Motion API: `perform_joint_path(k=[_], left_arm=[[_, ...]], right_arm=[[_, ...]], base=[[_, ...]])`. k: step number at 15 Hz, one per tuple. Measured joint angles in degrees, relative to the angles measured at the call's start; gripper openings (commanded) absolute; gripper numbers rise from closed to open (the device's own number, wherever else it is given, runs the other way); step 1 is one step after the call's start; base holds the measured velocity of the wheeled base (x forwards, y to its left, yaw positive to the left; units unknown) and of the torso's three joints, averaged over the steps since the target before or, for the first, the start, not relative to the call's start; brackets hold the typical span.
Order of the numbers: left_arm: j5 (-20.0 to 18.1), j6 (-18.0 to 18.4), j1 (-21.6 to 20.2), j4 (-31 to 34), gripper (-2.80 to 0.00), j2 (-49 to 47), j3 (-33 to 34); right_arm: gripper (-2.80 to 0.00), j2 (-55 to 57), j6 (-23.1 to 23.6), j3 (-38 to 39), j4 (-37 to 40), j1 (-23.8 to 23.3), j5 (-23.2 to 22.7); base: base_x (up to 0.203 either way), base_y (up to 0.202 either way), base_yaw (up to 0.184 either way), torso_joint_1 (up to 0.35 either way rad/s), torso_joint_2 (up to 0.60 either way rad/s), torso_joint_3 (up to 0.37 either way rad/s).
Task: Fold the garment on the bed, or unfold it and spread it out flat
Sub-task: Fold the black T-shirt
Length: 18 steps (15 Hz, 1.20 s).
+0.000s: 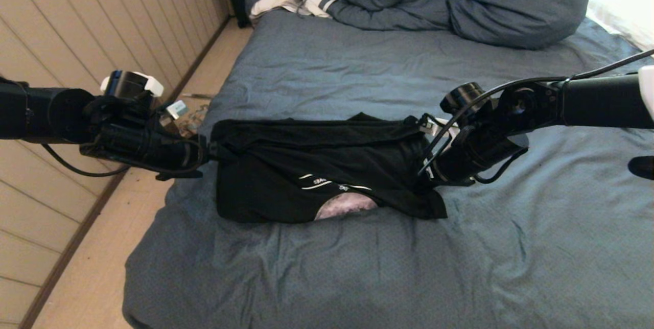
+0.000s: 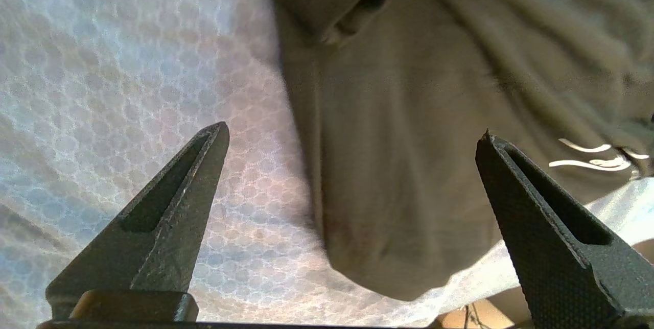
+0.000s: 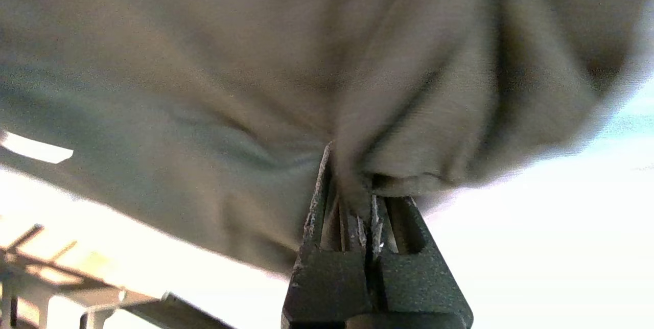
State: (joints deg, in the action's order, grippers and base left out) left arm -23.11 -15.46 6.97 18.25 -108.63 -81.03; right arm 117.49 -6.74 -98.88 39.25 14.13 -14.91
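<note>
While the right gripper [image 3: 352, 201] is clamped on the garment's [image 1: 317, 170] edge mid-bed [image 1: 357, 278], the left gripper [image 2: 352, 140] gapes wide beside the opposite edge, holding nothing; it likely needs to pinch there before spreading.

My right hand [image 3: 352, 206] is pinched tight on a fold of the garment [image 3: 230, 89], the two dark fingers [image 3: 319, 227] pressed together with a bunched ridge of cloth caught between their tips. The fabric fills most of what I see beyond the fingers, creased and gathered where it runs into my grip, and blurred there. Off to one side a small pale patch [image 3: 36, 149] shows on the cloth near its edge. Past the garment's lower edge everything is washed out bright; some slatted lines [image 3: 46, 262] show faintly in one corner, too glared to make out.
</note>
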Motion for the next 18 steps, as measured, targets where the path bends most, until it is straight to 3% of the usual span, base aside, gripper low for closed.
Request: perform_joint_path(k=[7, 11, 16, 17, 18], left_arm=[[-1.24, -1.72, 1.81, 1.17, 0.0, 0.9, 5.46], [-5.05, -3.88, 2.05, 0.96, 0.0, 0.2, 4.92], [-5.35, -7.5, 4.13, 1.04, 0.0, -1.33, 3.72], [-5.38, -8.09, 4.68, 1.01, -2.8, -1.55, 3.63], [-5.38, -8.38, 5.16, 1.01, -2.8, -1.78, 3.59]], right_arm=[[-2.8, 0.95, -0.23, -2.41, 0.32, -3.63, 0.8], [-2.8, 1.0, -0.33, -2.11, 0.32, -4.17, 1.6], [-2.8, 0.92, -0.17, -2.45, 0.32, -4.11, 1.68], [-2.8, 0.87, -0.09, -2.52, 0.27, -4.07, 1.68], [-2.8, 0.83, -0.01, -2.59, 0.19, -3.98, 1.7]], base=[[0.0, 0.0, 0.0, 0.0, 0.0, 0.0], [0.0, 0.0, 0.0, 0.0, 0.0, 0.0], [0.0, 0.0, 0.0, 0.0, 0.0, 0.0], [0.0, 0.0, 0.0, 0.0, 0.0, 0.0], [0.0, 0.0, 0.0, 0.0, 0.0, 0.0]])
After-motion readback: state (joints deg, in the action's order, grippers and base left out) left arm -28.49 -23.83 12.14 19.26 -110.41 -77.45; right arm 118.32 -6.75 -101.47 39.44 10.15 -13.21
